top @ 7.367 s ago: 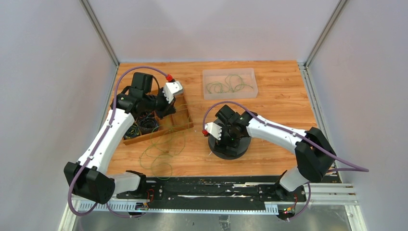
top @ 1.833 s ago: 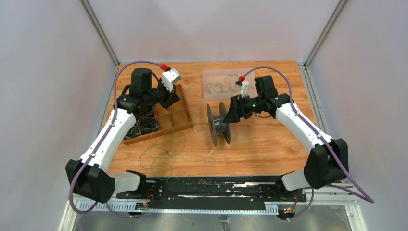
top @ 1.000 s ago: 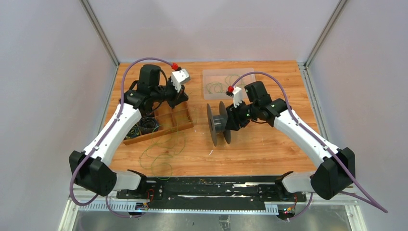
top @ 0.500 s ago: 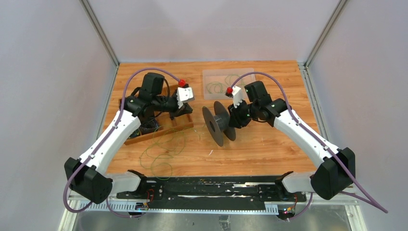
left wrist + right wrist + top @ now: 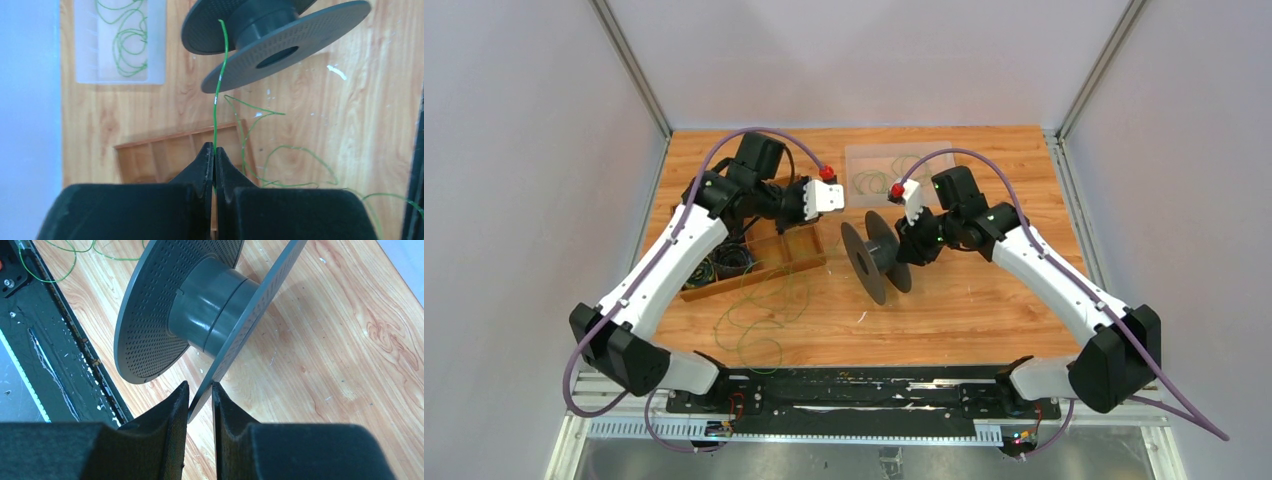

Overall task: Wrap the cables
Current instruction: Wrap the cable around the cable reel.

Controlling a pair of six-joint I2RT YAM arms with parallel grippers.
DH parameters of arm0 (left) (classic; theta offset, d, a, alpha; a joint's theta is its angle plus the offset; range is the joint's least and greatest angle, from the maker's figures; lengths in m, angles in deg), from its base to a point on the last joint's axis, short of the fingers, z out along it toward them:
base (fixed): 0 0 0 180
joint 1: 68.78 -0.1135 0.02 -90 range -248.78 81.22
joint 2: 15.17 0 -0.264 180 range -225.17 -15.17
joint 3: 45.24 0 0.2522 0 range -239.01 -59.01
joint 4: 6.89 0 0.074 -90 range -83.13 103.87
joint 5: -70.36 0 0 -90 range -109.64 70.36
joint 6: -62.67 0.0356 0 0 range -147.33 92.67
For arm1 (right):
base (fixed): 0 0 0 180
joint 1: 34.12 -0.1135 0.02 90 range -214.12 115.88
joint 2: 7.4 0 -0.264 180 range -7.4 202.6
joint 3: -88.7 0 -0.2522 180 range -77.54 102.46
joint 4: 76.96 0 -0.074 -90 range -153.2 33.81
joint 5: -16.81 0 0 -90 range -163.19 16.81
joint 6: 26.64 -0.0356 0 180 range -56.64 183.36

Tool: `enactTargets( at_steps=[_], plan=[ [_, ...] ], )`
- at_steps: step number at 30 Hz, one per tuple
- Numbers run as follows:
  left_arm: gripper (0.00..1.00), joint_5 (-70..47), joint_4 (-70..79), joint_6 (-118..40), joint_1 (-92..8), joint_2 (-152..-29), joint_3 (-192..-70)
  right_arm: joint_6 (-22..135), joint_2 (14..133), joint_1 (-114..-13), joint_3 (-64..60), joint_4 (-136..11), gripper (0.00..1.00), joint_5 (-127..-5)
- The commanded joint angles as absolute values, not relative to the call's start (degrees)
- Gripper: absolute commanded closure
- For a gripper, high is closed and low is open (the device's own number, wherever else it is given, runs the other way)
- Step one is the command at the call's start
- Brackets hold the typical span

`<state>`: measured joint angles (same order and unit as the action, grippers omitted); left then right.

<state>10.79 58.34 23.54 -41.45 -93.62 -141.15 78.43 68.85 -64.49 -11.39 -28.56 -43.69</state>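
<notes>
A dark grey spool stands tilted on its flange edge mid-table. My right gripper is shut on the rim of its right flange; in the right wrist view the gripper pinches that thin rim. My left gripper hovers just left of the spool, shut on one thin green cable. From the left gripper this cable rises to the spool. More cables lie in loose loops on the wood, and several sit in the clear tray.
A wooden divided box with black cord bundles sits under the left arm. The clear tray stands at the back, behind the spool. A black rail runs along the near edge. Grey walls close in both sides.
My left gripper has moved right toward the spool, carrying the cable. My right jaws have closed on the flange, and the spool now tilts with its near flange swung left.
</notes>
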Motion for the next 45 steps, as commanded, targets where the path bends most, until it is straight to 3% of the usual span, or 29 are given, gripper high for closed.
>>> enactTargets(
  at_steps=[1,15,25,41,45],
  plan=[
    [1.0,3.4,66.2,33.6,-39.5,-96.6,-146.8,79.7,68.9,-65.3,-11.3,-29.9,0.77,-40.4],
    [1.0,0.4,67.7,50.9,-36.1,-106.2,-154.9,82.0,68.0,-65.3,-14.6,-32.9,0.78,-39.4],
    [1.0,-0.6,67.8,56.7,-32.0,-108.2,-153.3,82.9,66.3,-65.3,-15.0,-33.6,0.79,-39.9],
    [1.0,3.4,67.7,54.9,-31.3,-111.0,-151.6,72.5,65.1,-65.3,-23.1,-51.8,0.47,-38.9],
    [1.0,4.5,67.7,54.4,-31.3,-111.8,-152.3,70.8,65.3,-65.4,-24.0,-55.1,0.45,-40.4]
  ],
)
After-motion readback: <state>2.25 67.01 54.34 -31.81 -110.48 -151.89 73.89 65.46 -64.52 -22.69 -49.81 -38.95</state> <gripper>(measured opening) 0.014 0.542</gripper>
